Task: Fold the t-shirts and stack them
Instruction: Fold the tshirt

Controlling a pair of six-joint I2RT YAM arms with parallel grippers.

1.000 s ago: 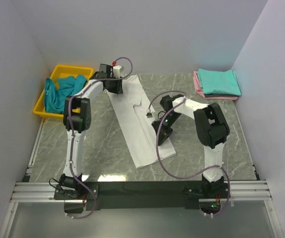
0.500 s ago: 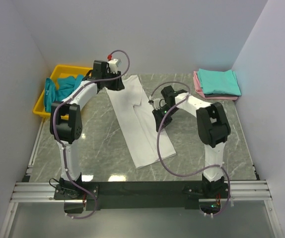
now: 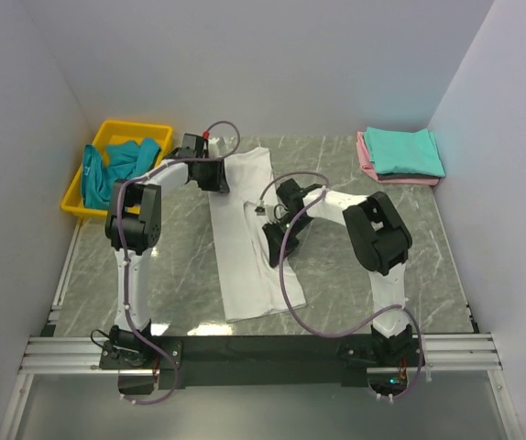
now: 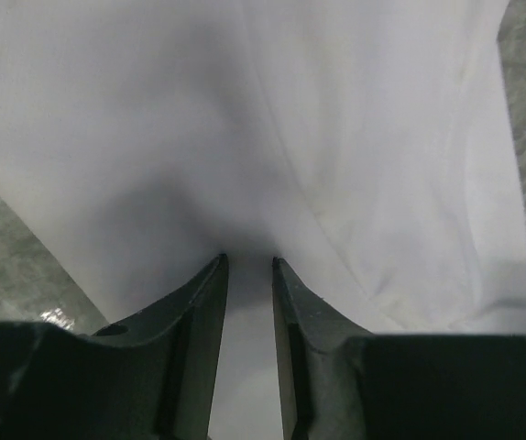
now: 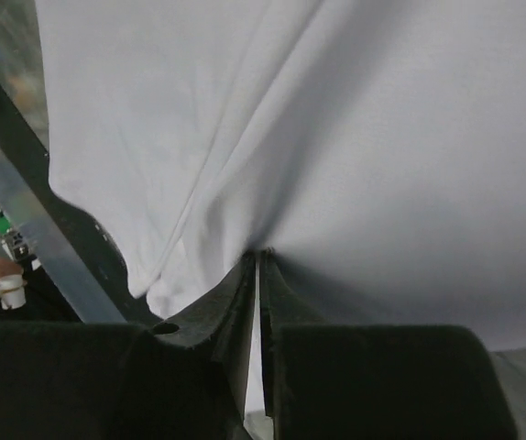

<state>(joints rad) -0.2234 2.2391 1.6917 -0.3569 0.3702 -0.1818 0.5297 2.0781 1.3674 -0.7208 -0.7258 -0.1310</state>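
The white t-shirt lies as a long folded strip down the middle of the table. My left gripper is at its far end, and its jaws stand close together with white cloth lying flat beneath the tips. My right gripper is at the strip's right edge, shut on a pinch of the white cloth. A teal t-shirt lies crumpled in the yellow tray. A folded teal t-shirt lies on a folded pink one at the back right.
The yellow tray stands at the back left against the wall. White walls close in the left, back and right sides. The black rail with both arm bases runs along the near edge.
The left gripper has moved towards the near edge and the right gripper has moved left with the white t-shirt. The strip has shifted left and lies straighter down the table.
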